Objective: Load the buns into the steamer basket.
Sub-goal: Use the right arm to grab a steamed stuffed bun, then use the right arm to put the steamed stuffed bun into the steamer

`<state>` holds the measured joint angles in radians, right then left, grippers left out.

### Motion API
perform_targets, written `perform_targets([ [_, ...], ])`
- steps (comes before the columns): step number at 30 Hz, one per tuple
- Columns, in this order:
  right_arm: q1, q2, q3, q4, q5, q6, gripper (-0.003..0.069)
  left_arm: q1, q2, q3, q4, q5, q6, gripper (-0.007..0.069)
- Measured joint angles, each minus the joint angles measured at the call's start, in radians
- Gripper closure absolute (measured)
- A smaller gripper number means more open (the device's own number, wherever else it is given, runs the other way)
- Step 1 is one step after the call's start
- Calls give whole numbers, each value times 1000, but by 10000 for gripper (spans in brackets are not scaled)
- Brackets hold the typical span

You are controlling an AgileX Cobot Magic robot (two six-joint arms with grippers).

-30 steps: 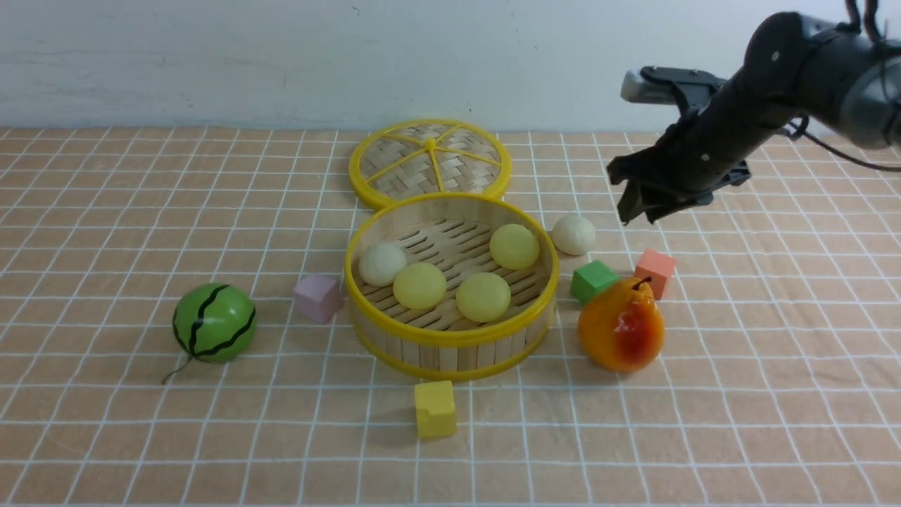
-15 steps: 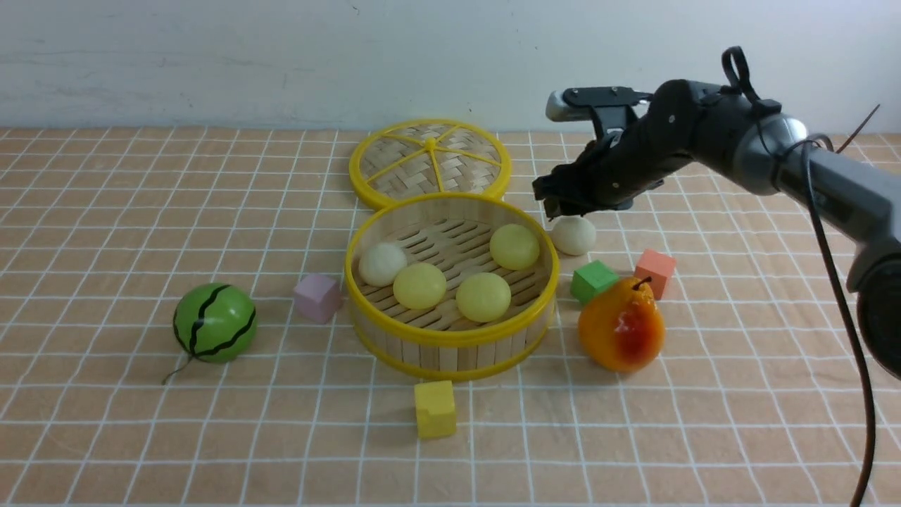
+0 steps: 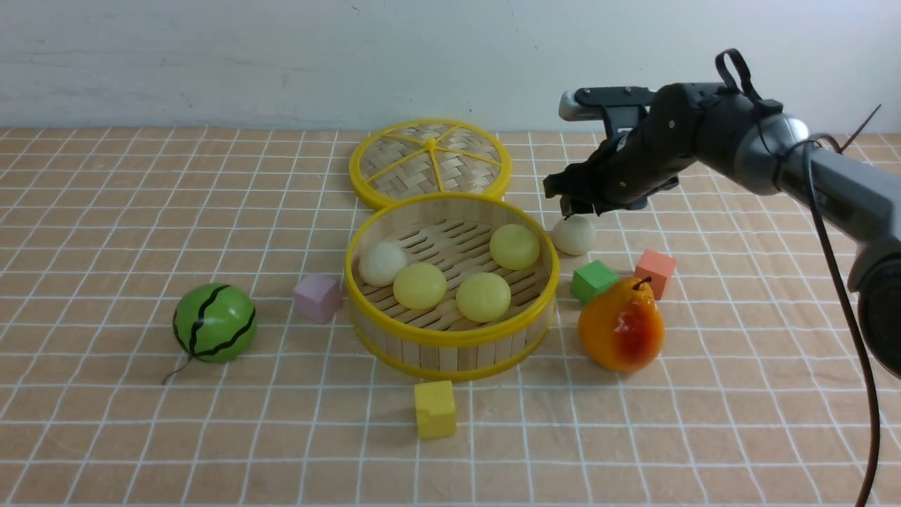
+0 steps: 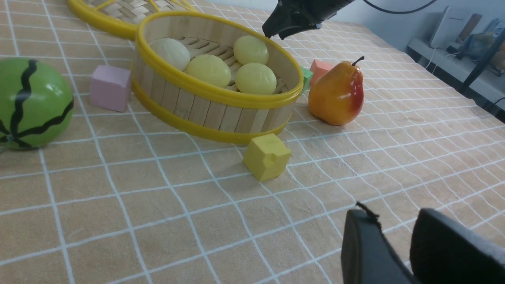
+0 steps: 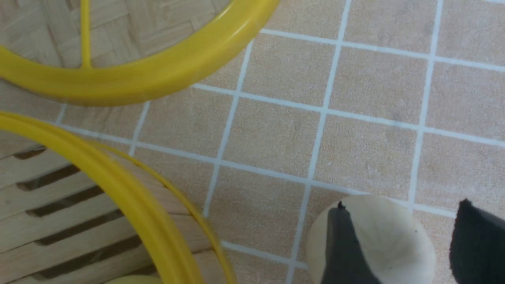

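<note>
Right gripper (image 5: 398,240) — fingers parted above 1 off-white bun (image 3: 574,235)

black and silver-grey right arm (image 3: 750,134), dangling black cable (image 3: 845,310), dark claw (image 3: 581,204)

The right arm (image 3: 757,134) is reaching in over the table beyond the right side of the steamer basket (image 3: 450,338), its wrist (image 3: 676,120) bending downward. The right gripper (image 3: 583,208) is pointing down just beyond the basket's right rim, its fingers standing apart. The left gripper (image 4: 390,221) is hovering on the basket's near side, its fingertips being separated by a narrow gap.
</note>
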<state>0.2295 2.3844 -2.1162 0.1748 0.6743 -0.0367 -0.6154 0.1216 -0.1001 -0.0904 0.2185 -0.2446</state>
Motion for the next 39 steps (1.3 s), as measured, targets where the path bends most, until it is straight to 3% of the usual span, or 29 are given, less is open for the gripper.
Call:
perform_targets([
  [3, 0, 2, 0, 2, -1, 0, 294, 0, 0, 0, 0, 0, 0, 442],
  [15, 0, 43, -9, 6, -9, 0, 418, 0, 0, 0, 0, 0, 0, 435],
  [23, 0, 32, -9, 6, 13, -13, 642, 0, 0, 0, 0, 0, 0, 423],
  [31, 3, -95, -9, 69, 78, -72, 654, 0, 0, 0, 0, 0, 0, 416],
  [39, 51, -156, -12, 340, 110, -237, 654, 0, 0, 0, 0, 0, 0, 407],
])
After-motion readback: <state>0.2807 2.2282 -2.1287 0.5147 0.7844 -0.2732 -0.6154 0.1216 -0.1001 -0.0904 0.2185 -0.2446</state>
